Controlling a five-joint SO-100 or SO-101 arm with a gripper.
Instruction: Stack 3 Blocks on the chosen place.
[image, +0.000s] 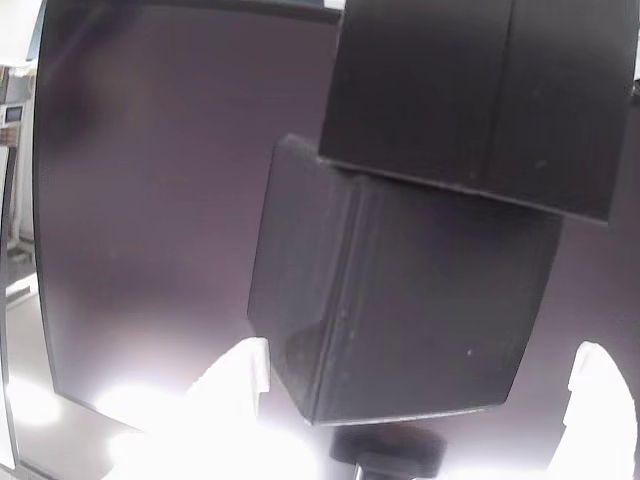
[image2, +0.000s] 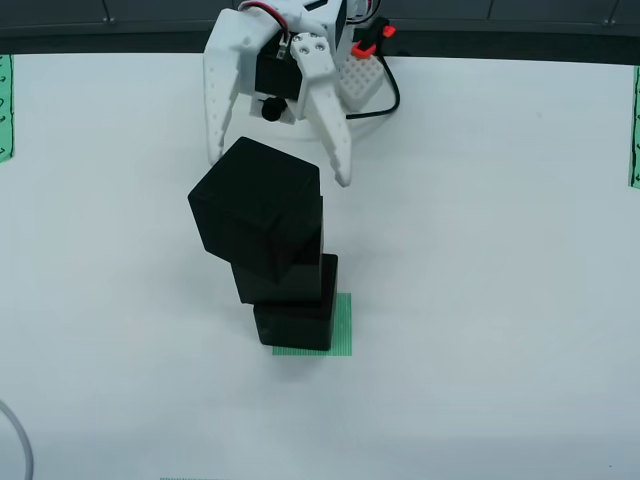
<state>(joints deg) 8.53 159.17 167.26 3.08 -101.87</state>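
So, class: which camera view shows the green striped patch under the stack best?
The view from above. There the green striped patch lies flat on the white table, its right side and front edge showing past the bottom block. The view that rides on the gripper is close on two black blocks and gives nothing of the patch.

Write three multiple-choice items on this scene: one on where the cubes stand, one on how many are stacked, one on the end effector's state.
1. The bottom block stands on:
A. the green striped patch
B. a red tray
C. the arm's base

2. Black blocks in the stack:
A. one
B. three
C. five

3. The end effector is:
A. shut on the top block
B. open
C. holding a cable

Key: 1 A, patch shows beneath it; 2 B, three cubes piled; 3 B, fingers spread, clear of the block.
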